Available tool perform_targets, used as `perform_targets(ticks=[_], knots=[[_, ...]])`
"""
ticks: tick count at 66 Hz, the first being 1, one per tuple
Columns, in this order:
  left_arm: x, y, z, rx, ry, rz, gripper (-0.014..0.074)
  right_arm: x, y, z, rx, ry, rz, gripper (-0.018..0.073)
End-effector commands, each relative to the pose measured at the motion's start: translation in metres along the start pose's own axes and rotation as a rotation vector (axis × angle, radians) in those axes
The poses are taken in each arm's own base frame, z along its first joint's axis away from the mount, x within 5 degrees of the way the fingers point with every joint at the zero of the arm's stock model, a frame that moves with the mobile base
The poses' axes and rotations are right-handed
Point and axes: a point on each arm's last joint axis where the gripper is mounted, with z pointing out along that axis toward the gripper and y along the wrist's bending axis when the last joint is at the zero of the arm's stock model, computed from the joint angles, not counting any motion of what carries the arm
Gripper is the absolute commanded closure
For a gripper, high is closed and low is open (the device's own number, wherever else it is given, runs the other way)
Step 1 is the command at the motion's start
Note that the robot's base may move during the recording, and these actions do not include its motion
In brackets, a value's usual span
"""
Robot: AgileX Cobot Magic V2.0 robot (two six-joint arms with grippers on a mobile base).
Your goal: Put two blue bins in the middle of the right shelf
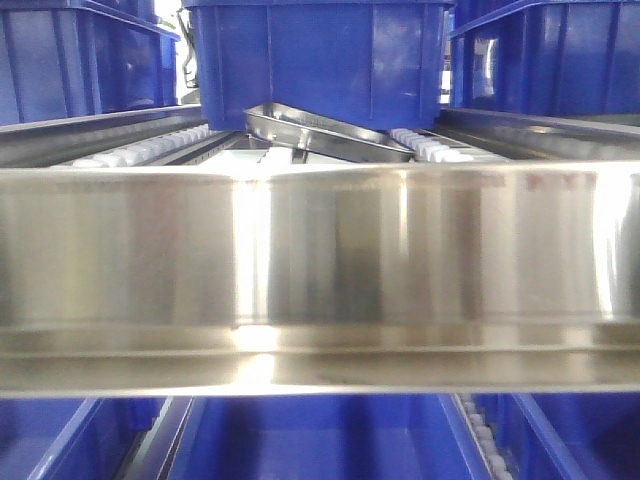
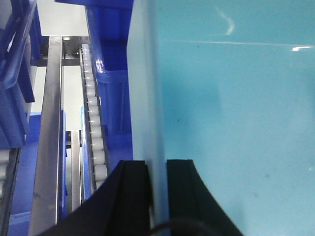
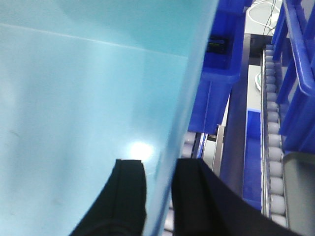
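Observation:
A bin with pale blue inner walls fills both wrist views. In the left wrist view my left gripper [image 2: 157, 169] is shut on its left wall [image 2: 147, 98], one black finger [image 2: 132, 196] outside and one inside. My right gripper [image 3: 160, 169] is shut on the bin's right wall [image 3: 194, 98] in the same way. The bin's floor [image 2: 236, 123] looks bare. Another blue bin [image 1: 320, 60] stands on the roller shelf at the top centre of the front view. Neither gripper shows in the front view.
A wide shiny steel band [image 1: 320, 270] spans the front view. Behind it a steel tray [image 1: 330, 130] lies tilted in front of the centre bin. More blue bins stand left [image 1: 80, 60] and right [image 1: 550, 60]. White roller tracks [image 2: 93, 123] and a steel rail [image 2: 51, 137] run alongside.

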Motion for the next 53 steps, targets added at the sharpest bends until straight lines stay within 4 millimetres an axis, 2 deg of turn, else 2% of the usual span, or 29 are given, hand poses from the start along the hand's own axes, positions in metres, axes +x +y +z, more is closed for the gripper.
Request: perform_targets(ticks=[1,16,38,53], knots=[[-0.008,-0.013,-0.011,0.109,-0.062,-0.058,0.0707,-0.009,0.005,-0.006,-0.036,-0.087,0.008,0.0711],[-0.008,-0.013,-0.011,0.108,-0.062,-0.057,0.0707,-0.008,0.005,-0.003,-0.035,-0.081,0.008,0.0711],[-0.008,-0.013,-0.011,0.108,-0.062,-0.057,0.0707,-0.004,0.003,0.020,-0.031,-0.050,0.013,0.0711],[-0.008,-0.013,-0.011,0.108,-0.062,-0.057,0.0707,-0.003,0.002,0.024,-0.031,-0.046,0.013,0.0711]])
